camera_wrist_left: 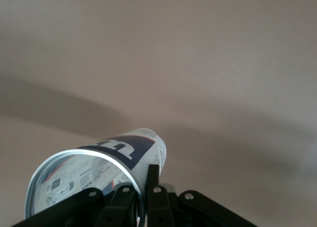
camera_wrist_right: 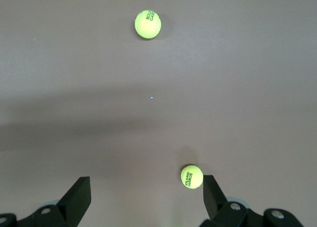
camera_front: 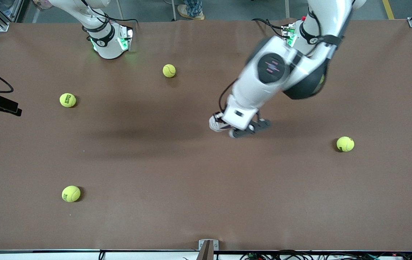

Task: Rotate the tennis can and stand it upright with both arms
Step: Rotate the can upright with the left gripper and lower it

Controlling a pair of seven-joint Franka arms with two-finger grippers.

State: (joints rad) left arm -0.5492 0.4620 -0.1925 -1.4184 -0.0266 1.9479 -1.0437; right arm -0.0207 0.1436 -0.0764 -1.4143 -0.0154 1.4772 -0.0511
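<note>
The tennis can [camera_front: 216, 123], clear with a white and navy label, sits under the left arm's hand near the middle of the table and is mostly hidden by it. In the left wrist view the can [camera_wrist_left: 106, 160] points away from the camera, with its open metal rim close. My left gripper [camera_front: 241, 130] [camera_wrist_left: 141, 185] is shut on the can's wall at the rim, with one finger [camera_wrist_left: 153, 173] on the outside. I cannot tell whether the can touches the table. My right gripper [camera_wrist_right: 146, 192] is open and empty, high over the brown table, and at the left edge of the front view.
Several yellow-green tennis balls lie apart on the brown table [camera_front: 177, 180]: one [camera_front: 169, 70] near the bases, two [camera_front: 68, 100] [camera_front: 71, 194] toward the right arm's end, one [camera_front: 345, 144] toward the left arm's end. Two balls [camera_wrist_right: 148, 24] [camera_wrist_right: 191, 176] lie below the right gripper.
</note>
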